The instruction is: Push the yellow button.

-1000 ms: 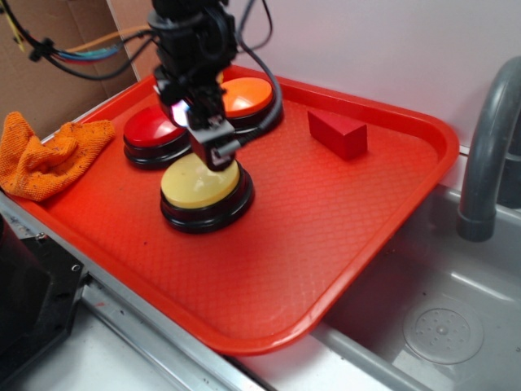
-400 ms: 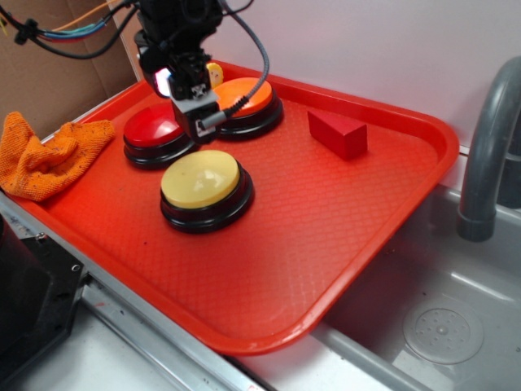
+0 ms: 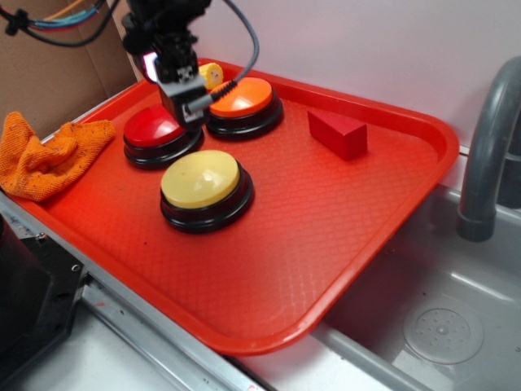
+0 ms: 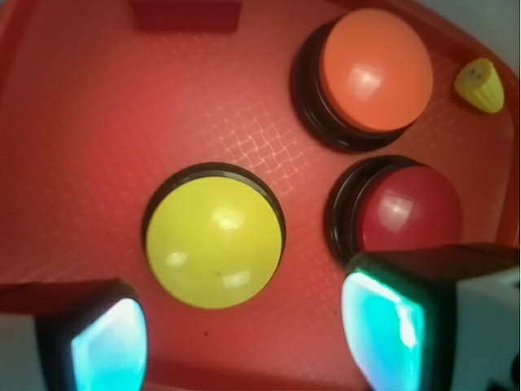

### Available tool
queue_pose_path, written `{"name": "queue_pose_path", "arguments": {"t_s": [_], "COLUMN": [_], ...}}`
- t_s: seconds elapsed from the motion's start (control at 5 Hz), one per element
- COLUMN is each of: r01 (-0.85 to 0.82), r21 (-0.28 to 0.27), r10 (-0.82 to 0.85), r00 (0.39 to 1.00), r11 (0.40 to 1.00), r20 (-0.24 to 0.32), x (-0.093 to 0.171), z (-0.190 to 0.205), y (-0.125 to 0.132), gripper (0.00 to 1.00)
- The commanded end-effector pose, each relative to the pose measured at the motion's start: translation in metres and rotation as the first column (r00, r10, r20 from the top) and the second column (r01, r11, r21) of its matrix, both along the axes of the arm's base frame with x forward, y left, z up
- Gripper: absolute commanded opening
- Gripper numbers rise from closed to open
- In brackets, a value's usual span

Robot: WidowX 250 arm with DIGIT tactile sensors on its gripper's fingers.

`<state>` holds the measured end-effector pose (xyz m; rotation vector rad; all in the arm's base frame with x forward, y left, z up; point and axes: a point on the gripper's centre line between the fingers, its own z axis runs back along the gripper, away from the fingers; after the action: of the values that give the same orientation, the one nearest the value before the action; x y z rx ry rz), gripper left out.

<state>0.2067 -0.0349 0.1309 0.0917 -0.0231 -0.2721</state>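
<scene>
Pale-yellow and domed, the yellow button (image 3: 200, 179) sits on its black base on the red tray (image 3: 326, 244), uncovered and with nothing touching it. Just behind the yellow button stand a red button (image 3: 151, 128) and, beside that one, an orange button (image 3: 242, 97); behind the orange button lies a small corn toy (image 3: 211, 75). A red block (image 3: 338, 133) rests well apart from the yellow button, toward the tray's far edge. An orange cloth (image 3: 49, 156) lies over the tray's rim, beyond the red button, and a sink (image 3: 444, 326) adjoins the tray's other side.

The gripper (image 3: 182, 102) hangs high above the yellow button, clear of it. In the wrist view the fingers (image 4: 383, 326) are spread apart and grasp nothing, framing the yellow button (image 4: 214, 244) from above.

The chief risk from here is a descent straight down, which I judge could come down beside the yellow dome instead. Spread fingers could also straddle the yellow dome or glance off its curve without pressing it.
</scene>
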Motion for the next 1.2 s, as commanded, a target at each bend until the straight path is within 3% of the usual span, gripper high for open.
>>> {"name": "queue_pose_path", "arguments": {"t_s": [0.0,1.0], "r01": [-0.044,-0.058], "r21": [-0.035,-0.031], "r10": [0.045,0.058], "r00": [0.999,0.998], "r11": [0.998,0.998], "r20": [0.022,0.013], "x": [0.004,-0.002], "z": [0.026,0.053], "y": [0.000,-0.007], "gripper": [1.00,1.00]}}
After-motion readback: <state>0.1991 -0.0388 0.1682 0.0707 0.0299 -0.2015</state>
